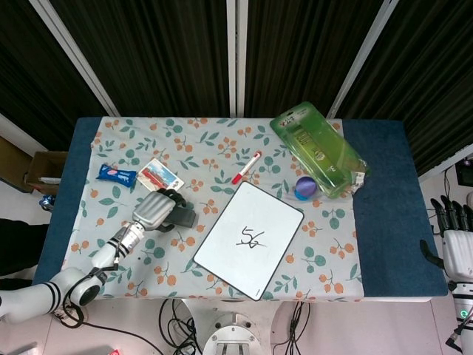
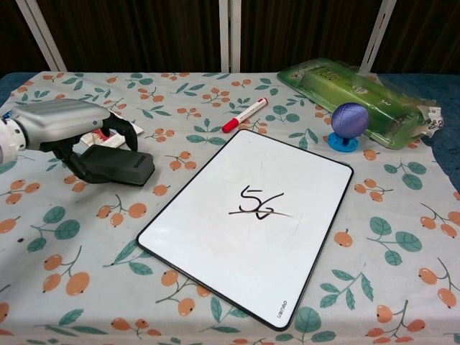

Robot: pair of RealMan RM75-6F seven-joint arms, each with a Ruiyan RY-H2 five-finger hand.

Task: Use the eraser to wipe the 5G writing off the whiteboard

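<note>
The whiteboard (image 1: pixel 222 255) (image 2: pixel 215 244) lies tilted at the table's front centre, with black "5G" writing (image 1: pixel 252 238) (image 2: pixel 257 203) crossed by a stroke. To its left the dark eraser (image 1: pixel 185 217) (image 2: pixel 126 167) lies flat on the floral cloth. My left hand (image 1: pixel 153 209) (image 2: pixel 65 122) covers the eraser's left part, fingers curled over the far side and thumb against the near side, gripping it. My right hand (image 1: pixel 454 244) hangs off the table's right edge, fingers apart, holding nothing.
A red-capped marker (image 1: pixel 246 167) (image 2: pixel 244 115) lies just behind the board. A green plastic package (image 1: pixel 318 148) (image 2: pixel 359 90) and a purple ball on a blue base (image 1: pixel 305 187) (image 2: pixel 349 120) sit back right. A card (image 1: pixel 159 176) and blue snack pack (image 1: pixel 117 175) lie behind my left hand.
</note>
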